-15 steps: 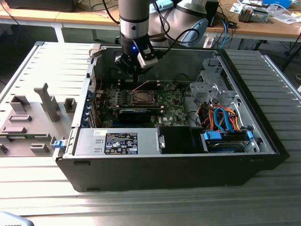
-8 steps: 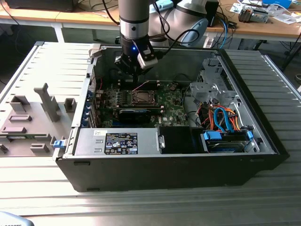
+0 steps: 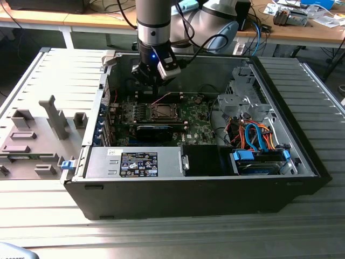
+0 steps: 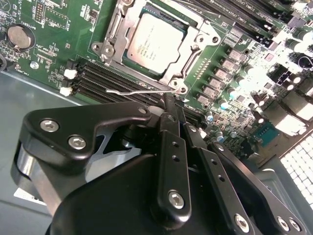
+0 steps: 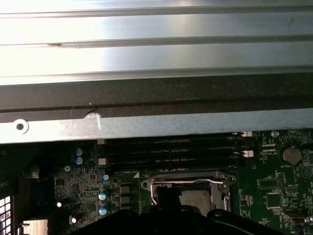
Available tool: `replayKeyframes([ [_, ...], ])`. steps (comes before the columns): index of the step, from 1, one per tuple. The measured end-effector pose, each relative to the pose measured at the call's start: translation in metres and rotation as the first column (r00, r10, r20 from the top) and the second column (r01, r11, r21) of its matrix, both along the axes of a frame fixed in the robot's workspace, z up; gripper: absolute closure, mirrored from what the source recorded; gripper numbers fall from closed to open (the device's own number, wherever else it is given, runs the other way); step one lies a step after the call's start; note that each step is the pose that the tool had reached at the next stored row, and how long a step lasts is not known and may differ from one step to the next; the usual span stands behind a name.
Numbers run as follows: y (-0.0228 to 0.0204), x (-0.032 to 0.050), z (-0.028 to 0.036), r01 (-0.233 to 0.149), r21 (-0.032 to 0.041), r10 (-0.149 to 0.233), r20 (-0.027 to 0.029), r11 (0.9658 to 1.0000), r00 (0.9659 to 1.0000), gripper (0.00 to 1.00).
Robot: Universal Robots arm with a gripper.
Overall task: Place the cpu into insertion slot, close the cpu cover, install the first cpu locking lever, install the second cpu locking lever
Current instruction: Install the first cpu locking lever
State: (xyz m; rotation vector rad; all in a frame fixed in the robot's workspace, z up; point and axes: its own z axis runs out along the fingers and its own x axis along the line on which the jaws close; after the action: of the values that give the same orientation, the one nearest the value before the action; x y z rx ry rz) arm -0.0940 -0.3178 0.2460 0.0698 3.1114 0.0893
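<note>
**Gripper low over the covered socket**

Across a ribbed metal bench [image 3: 215, 237], an open black computer case [image 3: 205, 199], lying on its side with its inside facing up. Out to the exterior view's left of the gripper, well apart from it and outside the case, a grey fixture tray [image 3: 32, 140] with upright blocks. Reaching down into the case from above, the arm [image 3: 153, 21], ending in the gripper [image 3: 152, 81] close over the green circuit board [image 4: 54, 29].

Fingers drawn together at the tips in the second wrist view, gripper [image 4: 169, 105] closed, with nothing seen clamped between them. Just beyond those tips, the insertion slot [image 3: 161, 111], near the gripper but not under it. Between the gripper and the slot, a bank of long black memory sockets [image 4: 98, 81].

Lying flat over the slot, the cpu cover [image 4: 113, 34], its silver frame closed down around the chip. Seated in the slot and showing through the cover's window, the cpu [image 4: 155, 43], dull silver top facing up, level with the frame, just ahead of the fingertips. Along the slot's nearest edge, a thin wire locking lever [image 4: 137, 90], one end right at the gripper's tips; cannot tell whether touching. Farther off to one side of the gripper, a round coin battery [image 4: 19, 35] on the board
</note>
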Motion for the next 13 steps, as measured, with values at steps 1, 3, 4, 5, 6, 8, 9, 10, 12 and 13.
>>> replayKeyframes([
  [1, 0.0000, 0.0000, -0.0003, 0.000, 0.0000, 0.000, 0.0000, 1.0000, 1.0000, 0.89],
  [3, 0.0000, 0.0000, -0.0007, 0.000, 0.0000, 0.000, 0.0000, 1.0000, 1.0000, 0.89],
  [4, 0.0000, 0.0000, -0.0010, 0.000, 0.0000, 0.000, 0.0000, 1.0000, 1.0000, 0.89],
  [5, 0.0000, 0.0000, -0.0013, 0.000, 0.0000, 0.000, 0.0000, 1.0000, 1.0000, 0.89],
  [6, 0.0000, 0.0000, -0.0016, 0.000, 0.0000, 0.000, 0.0000, 1.0000, 1.0000, 0.89],
  [8, 0.0000, 0.0000, -0.0020, 0.000, 0.0000, 0.000, 0.0000, 1.0000, 1.0000, 0.89],
  [9, 0.0000, 0.0000, -0.0024, 0.000, 0.0001, 0.000, 0.0000, 1.0000, 1.0000, 0.89],
  [10, 0.0000, 0.0000, -0.0027, 0.000, 0.0000, 0.000, 0.0000, 1.0000, 1.0000, 0.89],
  [12, 0.0000, 0.0000, -0.0032, 0.000, -0.0001, 0.000, 0.0000, 1.0000, 1.0000, 0.89],
  [13, 0.0000, 0.0000, -0.0034, 0.000, 0.0000, 0.000, 0.0000, 1.0000, 1.0000, 0.89],
])
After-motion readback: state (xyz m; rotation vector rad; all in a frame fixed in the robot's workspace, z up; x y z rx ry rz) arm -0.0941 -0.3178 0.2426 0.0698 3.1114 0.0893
